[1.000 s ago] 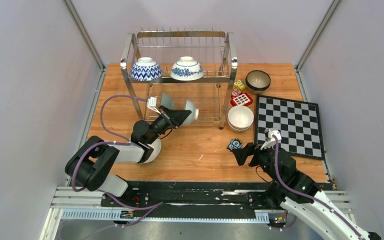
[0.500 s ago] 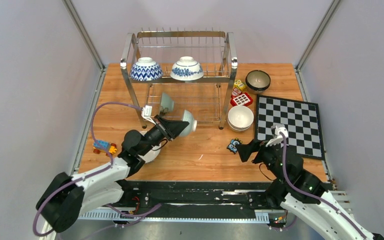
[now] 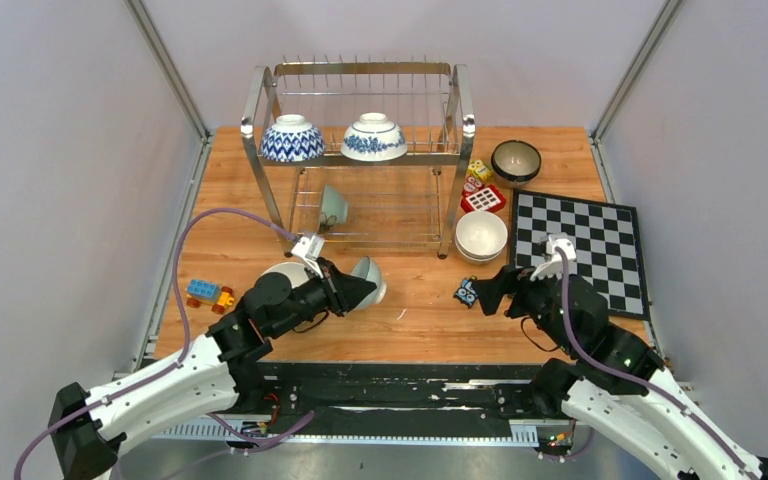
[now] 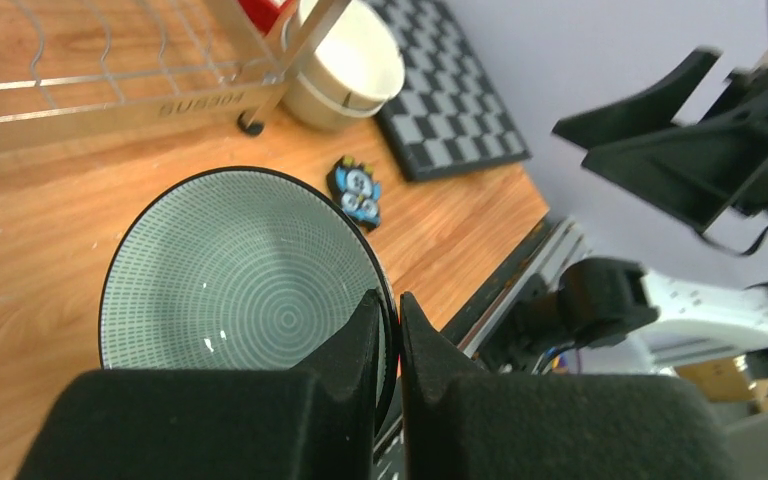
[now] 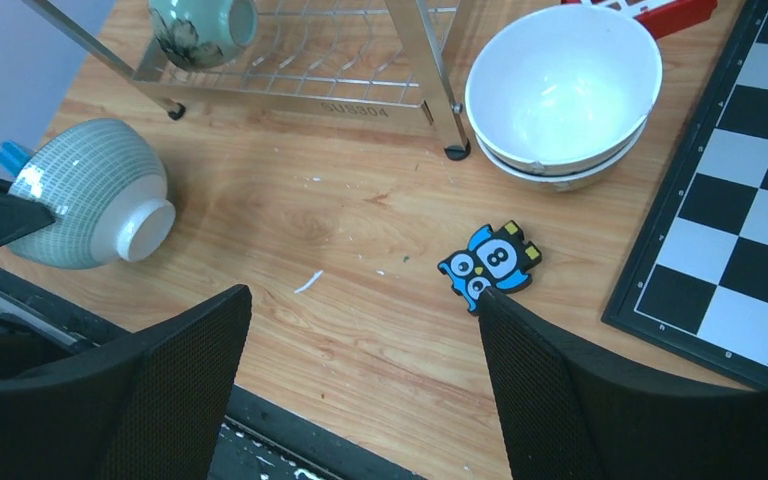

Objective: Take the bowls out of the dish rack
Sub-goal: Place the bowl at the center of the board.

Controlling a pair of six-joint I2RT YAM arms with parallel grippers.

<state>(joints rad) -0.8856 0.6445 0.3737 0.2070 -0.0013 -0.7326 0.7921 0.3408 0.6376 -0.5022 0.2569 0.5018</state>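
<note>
The left gripper (image 4: 390,305) is pinching the rim of a pale green bowl (image 4: 240,270). Its two fingers are squeezing almost together, one inside the bowl and one outside. The bowl is sticking out past the tips of the gripper. It is lying on its side, with its open mouth facing back at the gripper and its little foot pointing toward the right arm. It is hanging in front of the dish rack (image 3: 360,69), not inside it, over the wooden table (image 3: 420,330). It is not touching the table.

The right gripper (image 5: 360,300) is spreading its fingers wide and is holding nothing. It is hovering over the table near a blue owl toy (image 5: 490,262), well apart from the held bowl.

A blue zigzag bowl (image 3: 291,138) and a white bowl with blue flowers (image 3: 374,137) are sitting upside down on the top shelf of the rack. A second green bowl (image 3: 332,206) is leaning on its side on the bottom shelf. A stack of white bowls (image 3: 481,236) is sitting on the table just beside the rack's right leg, next to a chessboard (image 3: 580,250). A dark bowl (image 3: 516,160) is sitting farther back, to the right of the rack.
</note>
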